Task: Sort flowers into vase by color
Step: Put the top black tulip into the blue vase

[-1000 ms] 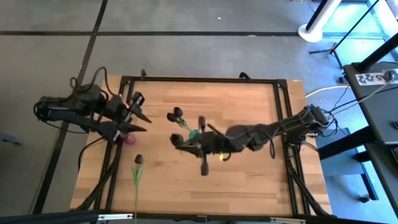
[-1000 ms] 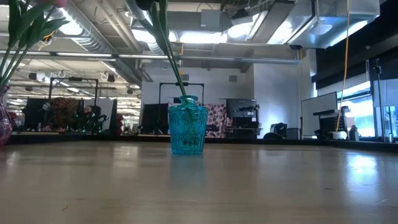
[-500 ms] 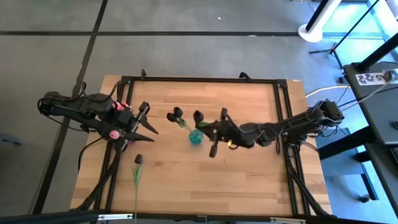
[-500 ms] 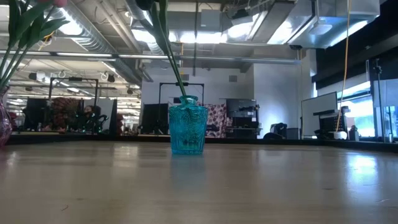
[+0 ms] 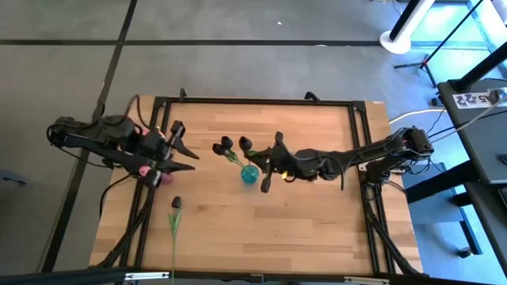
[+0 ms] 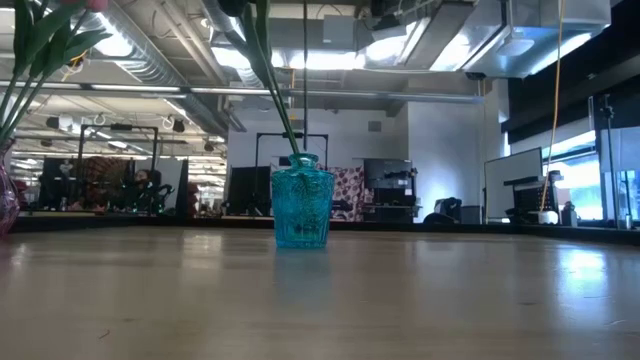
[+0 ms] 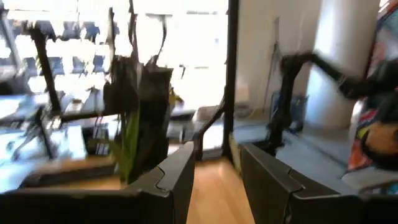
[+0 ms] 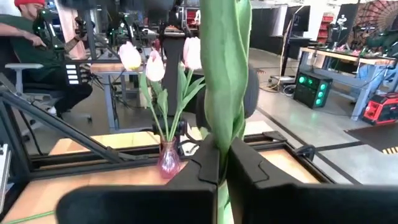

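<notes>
Since a second ago our right gripper (image 5: 267, 166) has swung down from the table's middle and now sits just beside the blue vase (image 5: 249, 174), on its right, while our left arm has barely shifted near the left edge. We see the right fingers clamped on the green stem and leaf of a dark tulip (image 8: 225, 74), whose bud (image 5: 245, 143) shows just above the vase from overhead, close to the two dark buds (image 5: 223, 146) already in it. What the next move turns on, we judge, is the stem's long axis: it runs upright through the jaws, and its lower end must line up over the vase mouth, which lies just to the gripper's left. Our left gripper (image 5: 179, 147) hangs with its fingers spread and empty near the pink vase (image 5: 162, 177). One more dark tulip (image 5: 175, 218) lies flat near the front left, nearer the left arm.
</notes>
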You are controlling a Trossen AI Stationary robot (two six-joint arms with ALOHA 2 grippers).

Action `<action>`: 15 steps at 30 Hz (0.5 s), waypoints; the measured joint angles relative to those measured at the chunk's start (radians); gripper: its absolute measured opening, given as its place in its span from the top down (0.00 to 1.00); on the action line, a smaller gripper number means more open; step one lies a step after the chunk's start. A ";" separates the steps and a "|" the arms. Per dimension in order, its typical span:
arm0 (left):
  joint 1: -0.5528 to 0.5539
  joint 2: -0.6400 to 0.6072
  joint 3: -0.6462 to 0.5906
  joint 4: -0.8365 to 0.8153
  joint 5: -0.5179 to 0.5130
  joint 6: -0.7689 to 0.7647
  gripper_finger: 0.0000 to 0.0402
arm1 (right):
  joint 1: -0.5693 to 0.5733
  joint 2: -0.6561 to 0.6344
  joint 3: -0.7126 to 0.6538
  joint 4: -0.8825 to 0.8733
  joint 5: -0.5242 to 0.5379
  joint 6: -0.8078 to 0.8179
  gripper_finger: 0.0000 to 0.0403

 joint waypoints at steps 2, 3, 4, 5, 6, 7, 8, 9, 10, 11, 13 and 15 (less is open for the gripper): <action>0.000 -0.006 0.001 0.033 0.024 0.000 0.69 | 0.000 0.012 0.000 0.012 0.000 -0.001 0.98; 0.000 -0.008 0.001 0.034 0.034 0.000 0.69 | 0.000 0.012 0.000 0.012 0.000 -0.005 0.99; 0.000 -0.008 0.001 0.037 0.043 0.000 0.69 | 0.000 0.012 0.000 0.016 0.001 -0.010 0.99; 0.000 -0.007 0.001 0.037 0.049 -0.001 0.69 | 0.000 0.011 0.000 0.018 0.008 -0.017 0.99; 0.000 -0.007 0.001 0.032 0.050 -0.001 0.69 | 0.000 0.011 0.000 0.018 0.020 -0.023 0.99; 0.000 -0.006 0.001 0.026 0.050 -0.002 0.69 | 0.000 0.011 0.000 0.018 0.031 -0.026 0.99; 0.000 -0.006 0.001 0.026 0.050 -0.004 0.69 | 0.000 0.011 0.000 0.019 0.036 -0.027 0.98; 0.000 -0.007 0.001 0.027 0.050 -0.006 0.69 | 0.000 0.011 0.000 0.021 0.036 -0.027 0.98; -0.002 -0.007 0.001 0.027 0.052 -0.007 0.69 | 0.000 0.011 0.000 0.023 0.037 -0.024 0.98; -0.007 -0.007 0.001 0.027 0.063 -0.004 0.69 | 0.000 0.012 0.000 0.021 0.037 -0.014 0.98; -0.027 -0.005 0.001 0.029 0.125 0.020 0.69 | 0.000 0.031 0.000 0.034 0.040 0.001 0.99; -0.057 -0.003 0.001 0.053 0.157 0.025 0.69 | 0.000 0.048 0.000 0.026 0.057 0.003 0.99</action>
